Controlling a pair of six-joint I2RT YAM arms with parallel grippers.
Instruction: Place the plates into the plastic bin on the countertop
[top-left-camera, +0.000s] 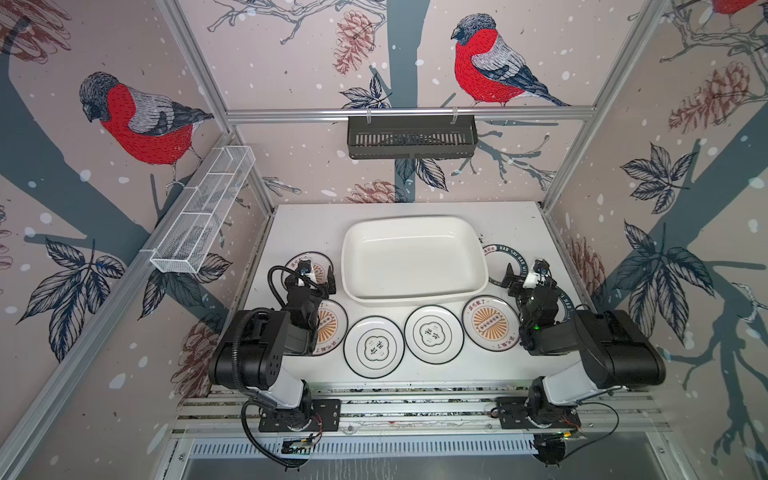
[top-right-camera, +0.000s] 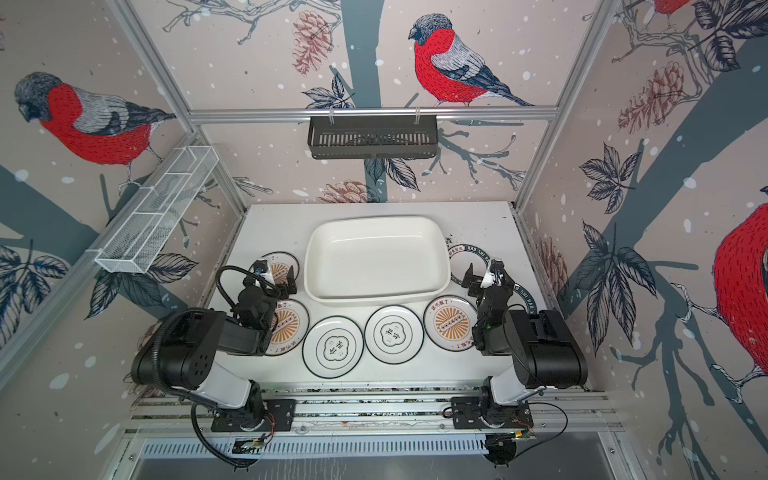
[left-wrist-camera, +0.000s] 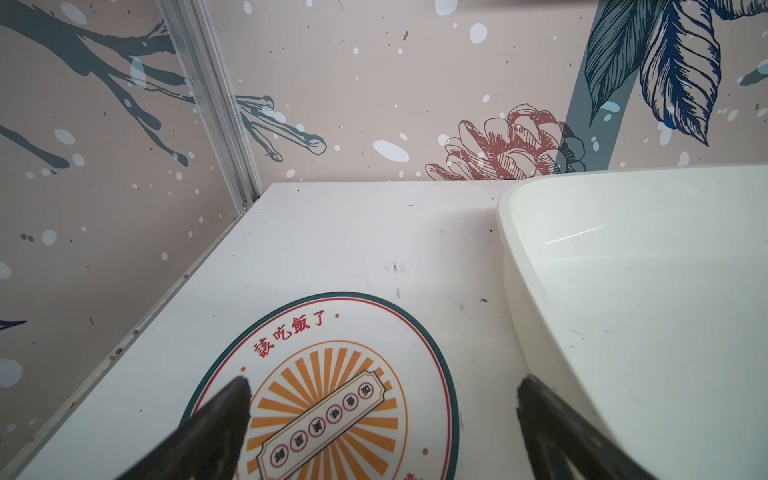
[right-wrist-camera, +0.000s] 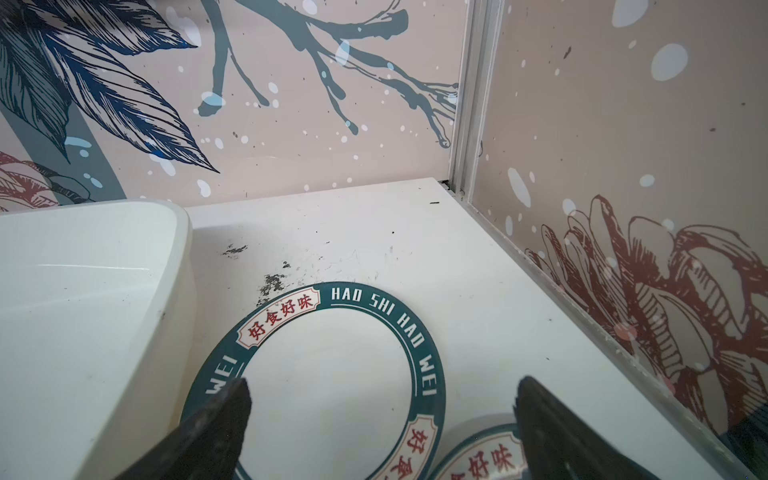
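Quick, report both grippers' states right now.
Left gripper: open, empty, over a sunburst plate.
Right gripper: open, empty, over a lettered-ring plate.

Top views: high above, behind me, looking down, both sharing the whole countertop (top-left-camera: 307, 224) | left wrist: low, near, facing sunburst plate (left-wrist-camera: 324, 374) and plastic bin (left-wrist-camera: 623, 291) | right wrist: near lettered plate (right-wrist-camera: 332, 374); bin's opposite side, probably.
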